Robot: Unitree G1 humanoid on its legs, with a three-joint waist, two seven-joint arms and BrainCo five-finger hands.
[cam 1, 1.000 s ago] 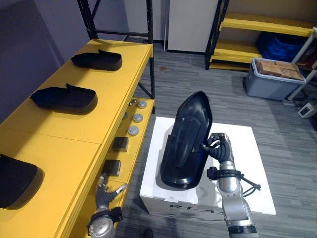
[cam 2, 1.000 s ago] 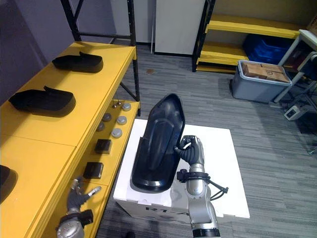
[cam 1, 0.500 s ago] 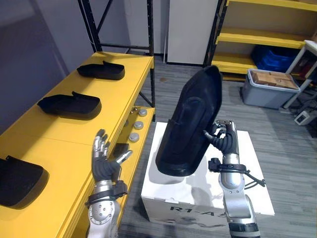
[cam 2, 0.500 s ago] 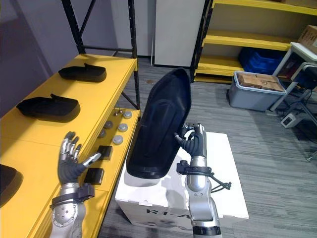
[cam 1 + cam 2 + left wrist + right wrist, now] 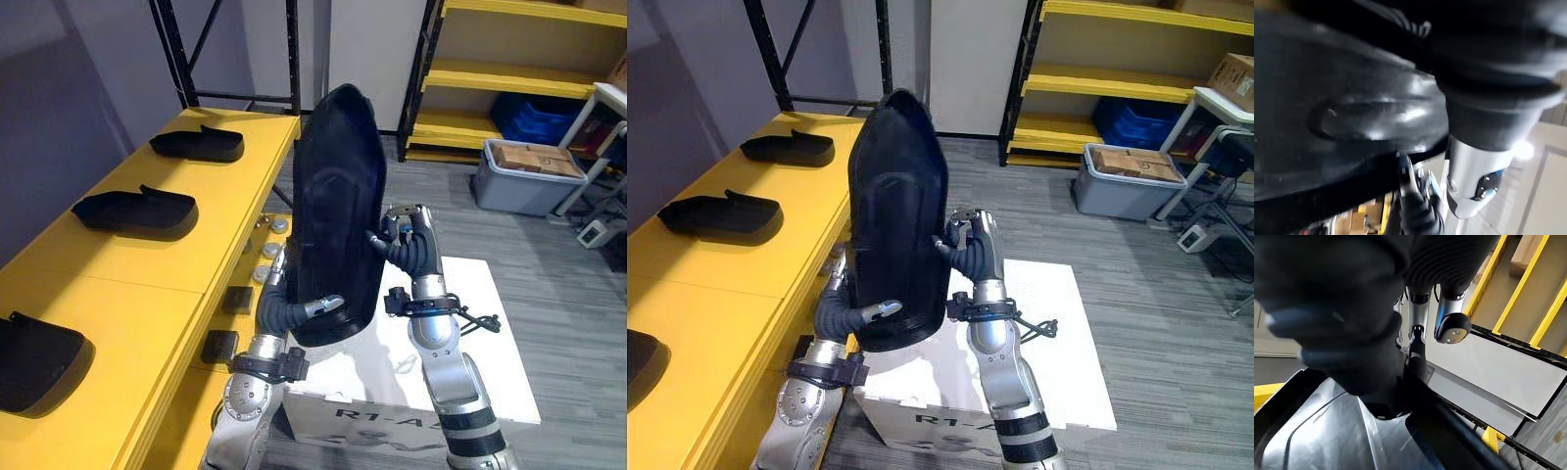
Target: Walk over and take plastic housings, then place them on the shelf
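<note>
Two hands clasp the upright black plastic housing (image 5: 338, 211) at frame centre: left hand (image 5: 286, 311) at its lower left, right hand (image 5: 409, 251) mid-right

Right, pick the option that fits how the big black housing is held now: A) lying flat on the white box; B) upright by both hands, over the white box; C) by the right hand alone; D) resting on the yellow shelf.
B: the housing stands upright over the white box, with the left hand clasping its lower edge and the right hand curled round its side edge.
</note>
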